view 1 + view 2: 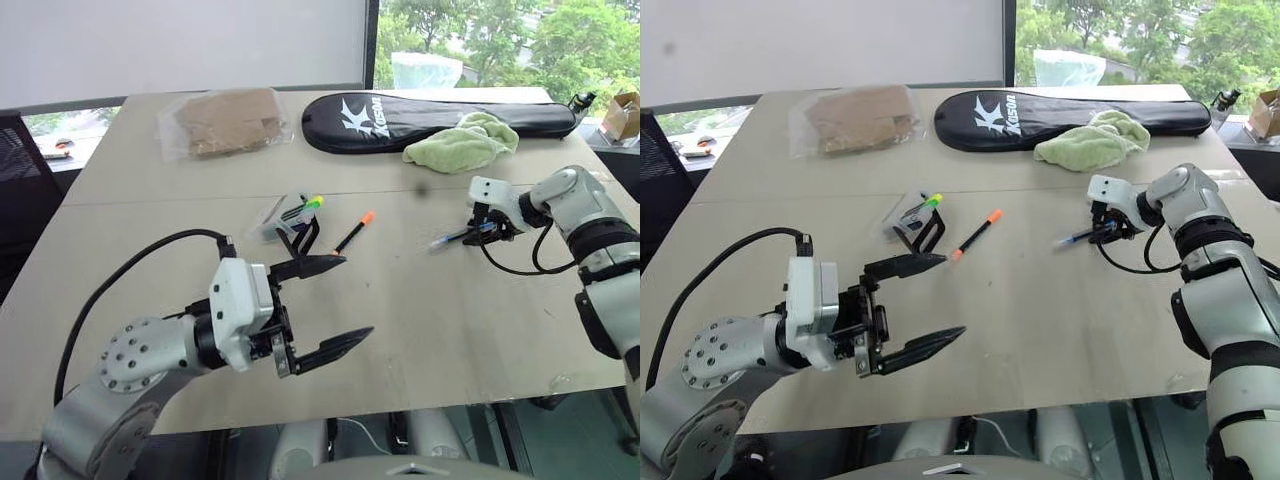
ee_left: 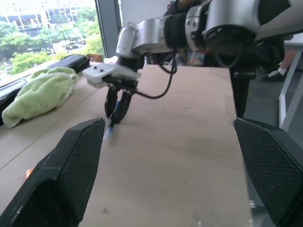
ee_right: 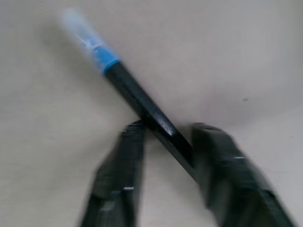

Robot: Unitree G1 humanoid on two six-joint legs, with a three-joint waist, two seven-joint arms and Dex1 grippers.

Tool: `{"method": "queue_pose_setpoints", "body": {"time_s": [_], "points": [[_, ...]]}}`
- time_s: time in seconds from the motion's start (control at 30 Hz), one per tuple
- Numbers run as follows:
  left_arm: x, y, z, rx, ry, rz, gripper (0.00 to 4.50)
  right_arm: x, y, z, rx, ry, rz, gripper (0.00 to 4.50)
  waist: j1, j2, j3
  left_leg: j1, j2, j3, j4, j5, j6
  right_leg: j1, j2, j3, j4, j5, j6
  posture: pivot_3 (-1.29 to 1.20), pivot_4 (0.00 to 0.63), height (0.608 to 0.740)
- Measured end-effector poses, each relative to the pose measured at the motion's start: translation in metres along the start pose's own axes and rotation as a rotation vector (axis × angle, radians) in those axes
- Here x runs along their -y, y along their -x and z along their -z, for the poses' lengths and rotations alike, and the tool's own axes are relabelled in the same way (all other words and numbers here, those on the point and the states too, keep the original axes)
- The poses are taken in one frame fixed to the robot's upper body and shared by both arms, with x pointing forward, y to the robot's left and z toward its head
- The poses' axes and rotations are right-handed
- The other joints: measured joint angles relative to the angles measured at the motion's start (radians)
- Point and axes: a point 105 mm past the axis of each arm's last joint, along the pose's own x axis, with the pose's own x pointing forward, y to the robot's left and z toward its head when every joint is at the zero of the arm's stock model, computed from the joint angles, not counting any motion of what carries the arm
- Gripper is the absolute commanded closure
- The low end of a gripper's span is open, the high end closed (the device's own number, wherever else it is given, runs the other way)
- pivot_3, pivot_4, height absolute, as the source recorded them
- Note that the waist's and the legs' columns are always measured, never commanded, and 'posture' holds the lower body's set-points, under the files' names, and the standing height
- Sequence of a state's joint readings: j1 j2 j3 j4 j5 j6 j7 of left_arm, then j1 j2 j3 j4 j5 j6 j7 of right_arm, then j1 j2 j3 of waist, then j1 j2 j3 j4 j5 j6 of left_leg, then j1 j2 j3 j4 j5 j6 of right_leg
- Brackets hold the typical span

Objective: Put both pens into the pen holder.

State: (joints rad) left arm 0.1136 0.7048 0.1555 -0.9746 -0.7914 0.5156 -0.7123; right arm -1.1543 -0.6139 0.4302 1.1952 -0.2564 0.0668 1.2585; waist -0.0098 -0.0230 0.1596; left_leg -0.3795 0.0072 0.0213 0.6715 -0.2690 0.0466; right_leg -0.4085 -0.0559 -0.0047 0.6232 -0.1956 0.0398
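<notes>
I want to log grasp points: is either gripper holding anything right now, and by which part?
The right gripper is closed on the blue-capped pen at its black barrel, away from the cap, with the pen at the table. The left gripper is open, holding nothing.

beige table (image 1: 420, 300), white wall behind, window (image 1: 480, 40) onto green trees, daylight

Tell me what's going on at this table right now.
The right gripper is down on the table with its fingers closing around the blue-capped pen. The orange-capped pen lies loose beside the pen holder. The left gripper hangs open above the near edge, holding nothing.
</notes>
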Motion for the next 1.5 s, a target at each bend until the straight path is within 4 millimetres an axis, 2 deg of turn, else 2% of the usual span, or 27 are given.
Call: {"method": "queue_pose_setpoints", "body": {"time_s": [0.1,0.17,0.3,0.33,0.43,0.53,0.6,0.7,0.73,0.77,0.8,0.83,0.97,1.03,1.1,1.13,1.43,1.5], "points": [[-0.004,-0.004,-0.008,0.054,0.072,-0.051,0.0,0.001,0.007,0.008,-0.022,-0.038,-0.004,4.49,0.004,0.0,0.0,0.0,0.0,-0.002,0.0,0.0,0.0,0.0,0.0,-0.001,0.001,0.0,0.0,0.0,0.15,0.74],[-0.009,-0.009,-0.02,0.106,0.117,-0.085,0.0,0.001,0.012,0.013,0.0,-0.113,-0.016,4.49,0.01,0.001,0.0,-0.002,0.0,-0.003,-0.001,0.0,0.0,-0.002,-0.001,-0.001,0.001,0.0,0.0,0.0,0.15,0.74],[-0.029,-0.018,-0.026,0.098,0.318,-0.166,0.0,-0.014,0.024,0.012,0.194,-0.302,-0.078,4.49,0.023,0.004,0.002,-0.005,0.0,-0.006,-0.002,0.0,-0.001,-0.003,-0.002,-0.001,0.001,0.0,0.0,0.0,0.15,0.74],[-0.032,-0.025,-0.028,0.101,0.384,-0.152,0.0,-0.024,0.029,0.01,0.27,-0.36,-0.081,4.49,0.028,0.004,0.002,-0.007,0.0,-0.006,-0.003,0.0,-0.001,-0.005,-0.002,-0.002,0.001,0.0,0.0,0.0,0.15,0.74],[-0.049,-0.039,-0.033,0.09,0.527,-0.169,0.0,-0.074,0.036,-0.033,0.507,-0.427,-0.195,4.49,0.022,0.008,0.004,-0.011,0.0,-0.011,-0.001,0.0,-0.001,-0.007,-0.006,-0.006,0.002,0.003,0.005,0.0,0.15,0.74],[-0.066,-0.055,-0.03,0.091,0.648,-0.164,0.0,-0.113,0.048,-0.069,0.685,-0.475,-0.248,4.49,0.022,0.009,0.004,-0.012,-0.002,-0.012,-0.001,0.001,-0.003,-0.009,0.001,-0.007,0.002,0.003,0.005,0.0,0.15,0.74],[-0.09,-0.07,-0.019,0.095,0.757,-0.167,0.0,-0.145,0.06,-0.1,0.819,-0.474,-0.269,4.49,0.024,0.009,0.004,-0.011,-0.005,-0.013,-0.001,0.001,-0.003,-0.007,0.003,-0.008,0.002,0.003,0.005,0.0,0.15,0.74],[-0.107,-0.071,0.005,0.051,0.824,-0.189,0.0,-0.162,0.061,-0.121,0.905,-0.525,-0.264,4.49,0.021,0.009,0.004,-0.009,-0.005,-0.011,-0.001,0.002,-0.004,-0.007,0.004,-0.006,0.003,0.002,0.004,0.0,0.15,0.74],[-0.107,-0.071,0.008,0.043,0.823,-0.187,0.0,-0.163,0.062,-0.122,0.914,-0.534,-0.252,4.49,0.02,0.009,0.004,-0.009,-0.005,-0.01,-0.001,0.002,-0.004,-0.007,0.004,-0.006,0.003,0.002,0.004,0.0,0.15,0.74],[-0.106,-0.068,0.018,0.01,0.821,-0.171,0.0,-0.168,0.064,-0.131,0.966,-0.561,-0.24,4.49,0.018,0.009,0.004,-0.008,-0.005,-0.01,-0.002,0.002,-0.004,-0.007,0.004,-0.006,0.003,0.002,0.004,0.0,0.15,0.74],[-0.102,-0.065,0.026,-0.017,0.807,-0.148,0.53,-0.171,0.065,-0.138,0.995,-0.582,-0.226,4.5,0.018,0.009,0.004,-0.008,-0.005,-0.01,-0.002,0.003,-0.007,-0.007,0.004,-0.006,0.003,0.002,0.004,0.0,0.15,0.74],[-0.101,-0.064,0.029,-0.017,0.807,-0.137,0.82,-0.172,0.065,-0.139,1.0,-0.594,-0.219,4.5,0.018,0.009,0.004,-0.008,-0.005,-0.01,-0.003,0.005,-0.009,-0.007,0.004,-0.006,0.003,0.002,0.004,0.0,0.15,0.74],[-0.097,-0.055,0.029,0.022,0.774,-0.078,2.72,-0.172,0.063,-0.14,1.002,-0.632,-0.18,4.5,0.022,0.009,0.004,-0.009,-0.005,-0.009,-0.003,0.005,-0.01,-0.008,0.003,-0.005,0.001,0.0,0.001,0.0,0.15,0.74],[-0.094,-0.055,0.029,0.036,0.776,-0.055,3.45,-0.173,0.062,-0.14,0.998,-0.636,-0.178,4.5,0.022,0.009,0.004,-0.009,-0.004,-0.009,-0.003,0.005,-0.009,-0.008,0.003,-0.005,0.001,0.0,0.001,0.0,0.15,0.74],[-0.092,-0.055,0.027,0.052,0.77,-0.031,4.37,-0.173,0.061,-0.139,0.992,-0.638,-0.169,4.5,0.021,0.009,0.004,-0.009,-0.004,-0.009,-0.003,0.004,-0.009,-0.008,0.003,-0.005,0.001,0.0,0.001,0.0,0.15,0.74],[-0.092,-0.054,0.026,0.055,0.767,-0.028,4.48,-0.173,0.061,-0.139,0.991,-0.634,-0.17,4.5,0.02,0.009,0.004,-0.009,-0.004,-0.009,-0.003,0.004,-0.007,-0.008,0.003,-0.005,0.001,0.0,0.001,0.0,0.15,0.74],[-0.082,-0.045,0.024,0.085,0.741,-0.008,4.48,-0.181,0.065,-0.139,0.977,-0.523,-0.192,4.5,0.008,0.009,0.005,-0.009,-0.002,-0.01,-0.003,0.002,-0.005,-0.008,0.003,-0.005,0.001,0.0,0.001,0.0,0.15,0.74],[-0.082,-0.044,0.02,0.098,0.727,-0.007,4.5,-0.18,0.067,-0.14,0.99,-0.48,-0.169,3.47,0.004,0.009,0.005,-0.009,-0.002,-0.01,-0.003,0.002,-0.005,-0.008,0.003,-0.005,0.001,-0.001,0.001,0.0,0.15,0.74]]}}
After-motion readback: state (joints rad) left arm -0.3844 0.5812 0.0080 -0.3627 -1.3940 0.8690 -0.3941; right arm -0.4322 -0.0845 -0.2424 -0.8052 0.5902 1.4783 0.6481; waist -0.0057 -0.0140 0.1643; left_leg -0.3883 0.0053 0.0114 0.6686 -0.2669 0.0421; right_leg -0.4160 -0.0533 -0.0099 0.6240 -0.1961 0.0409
